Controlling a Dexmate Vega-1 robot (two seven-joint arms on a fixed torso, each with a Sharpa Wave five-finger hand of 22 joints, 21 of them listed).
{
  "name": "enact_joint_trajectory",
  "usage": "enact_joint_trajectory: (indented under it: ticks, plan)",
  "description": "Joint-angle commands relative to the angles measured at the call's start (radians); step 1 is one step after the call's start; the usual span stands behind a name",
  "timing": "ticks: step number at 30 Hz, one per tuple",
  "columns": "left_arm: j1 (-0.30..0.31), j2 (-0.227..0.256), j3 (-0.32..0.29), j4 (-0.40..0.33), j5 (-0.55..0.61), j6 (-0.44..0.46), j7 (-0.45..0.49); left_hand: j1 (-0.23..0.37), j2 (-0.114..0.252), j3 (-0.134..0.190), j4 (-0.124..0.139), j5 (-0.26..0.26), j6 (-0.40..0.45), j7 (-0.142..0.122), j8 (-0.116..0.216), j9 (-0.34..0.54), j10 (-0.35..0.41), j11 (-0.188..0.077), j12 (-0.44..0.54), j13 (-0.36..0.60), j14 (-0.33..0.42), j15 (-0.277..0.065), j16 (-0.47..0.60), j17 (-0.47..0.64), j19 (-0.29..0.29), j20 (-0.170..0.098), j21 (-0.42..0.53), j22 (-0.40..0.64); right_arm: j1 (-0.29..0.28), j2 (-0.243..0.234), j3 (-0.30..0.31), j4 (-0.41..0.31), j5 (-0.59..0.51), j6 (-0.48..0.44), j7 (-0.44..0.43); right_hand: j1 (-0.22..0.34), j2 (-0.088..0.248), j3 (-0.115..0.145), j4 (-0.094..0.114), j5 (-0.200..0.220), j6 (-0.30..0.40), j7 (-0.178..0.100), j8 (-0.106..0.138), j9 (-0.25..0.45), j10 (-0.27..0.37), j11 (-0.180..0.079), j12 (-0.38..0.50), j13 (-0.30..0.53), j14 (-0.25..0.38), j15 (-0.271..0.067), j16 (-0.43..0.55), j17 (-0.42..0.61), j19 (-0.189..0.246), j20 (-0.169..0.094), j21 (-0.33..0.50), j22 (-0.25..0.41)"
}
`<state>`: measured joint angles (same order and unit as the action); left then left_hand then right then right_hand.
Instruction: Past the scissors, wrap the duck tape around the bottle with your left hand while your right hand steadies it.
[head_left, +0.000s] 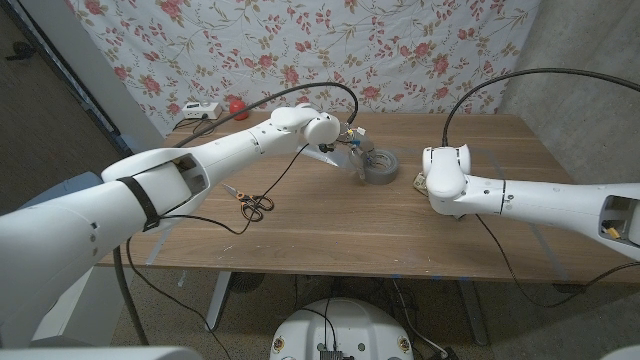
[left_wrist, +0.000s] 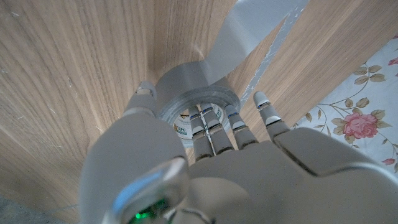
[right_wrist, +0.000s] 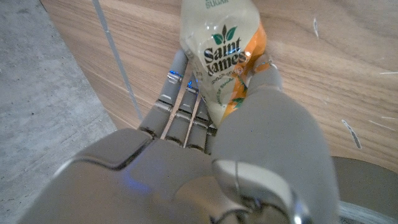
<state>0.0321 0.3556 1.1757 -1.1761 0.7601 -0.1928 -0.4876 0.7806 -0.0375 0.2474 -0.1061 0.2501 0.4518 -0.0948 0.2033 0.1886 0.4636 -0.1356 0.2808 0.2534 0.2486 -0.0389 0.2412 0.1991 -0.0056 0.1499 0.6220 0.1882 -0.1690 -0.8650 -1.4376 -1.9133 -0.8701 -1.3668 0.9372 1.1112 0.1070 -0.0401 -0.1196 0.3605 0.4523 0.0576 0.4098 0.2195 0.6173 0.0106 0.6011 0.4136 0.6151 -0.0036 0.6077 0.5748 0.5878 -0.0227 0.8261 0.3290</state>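
We see the grey roll of duct tape (head_left: 380, 167) lying on the brown wooden table (head_left: 330, 225), nearer its far edge than its near one and about midway between the side edges. Our white left hand (head_left: 345, 148) sits on the roll's left side, fingers reaching into its core (left_wrist: 208, 127). Our white right hand (head_left: 442, 178) lies right of the roll, holding the beige and orange bottle. The orange-handled scissors (head_left: 252, 201) lie toward the left edge, nearer us than the roll. A white power strip (head_left: 196, 112) rests at the far left corner.
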Motion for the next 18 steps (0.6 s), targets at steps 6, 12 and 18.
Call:
enact_joint_trajectory:
  ticks: [6, 12, 18]
  plan:
    - [0.002, 0.002, 0.012, -0.033, -0.002, 0.008, -0.046, -0.01, -0.011, -0.014, 0.001, 0.003, -0.012, 0.0, -0.009, 0.001, -0.014, 0.008, -0.01, 0.005, -0.004, -0.019, -0.009, 0.002, -0.004, 0.012, -0.013, 0.005, -0.265, -0.061, 0.236, -0.138, 0.008, 0.013, -0.465, 0.097, 0.084, 0.109, 0.075, -0.02, 0.516, -0.097, 0.003, -0.006, 0.366, -0.053, 0.108, 0.034, 0.384, -0.209, 0.02, 0.207, -0.031, -0.018, 0.028, -0.004]
    - [0.022, 0.03, 0.033, -0.106, 0.09, 0.035, -0.009, -0.012, -0.016, -0.019, 0.001, 0.003, -0.02, -0.005, -0.011, 0.001, -0.013, 0.002, -0.011, 0.005, -0.002, -0.022, -0.01, 0.002, -0.007, 0.011, -0.017, 0.005, -0.334, -0.088, 0.316, -0.2, 0.063, 0.036, -0.568, 0.099, 0.083, 0.115, 0.079, -0.026, 0.525, -0.091, -0.001, -0.007, 0.374, -0.05, 0.112, 0.041, 0.396, -0.207, 0.028, 0.218, -0.028, -0.007, 0.038, -0.007]
    - [0.079, 0.098, 0.062, -0.184, 0.278, 0.04, 0.23, 0.015, -0.012, -0.014, -0.013, 0.008, 0.007, -0.014, 0.002, 0.002, 0.03, 0.001, 0.004, 0.009, 0.01, -0.035, -0.008, -0.001, -0.002, 0.008, -0.02, 0.006, -0.382, -0.116, 0.376, -0.25, 0.121, 0.054, -0.626, 0.097, 0.081, 0.121, 0.084, -0.035, 0.531, -0.089, -0.008, -0.007, 0.379, -0.047, 0.111, 0.04, 0.397, -0.205, 0.03, 0.228, -0.03, -0.001, 0.047, -0.011]
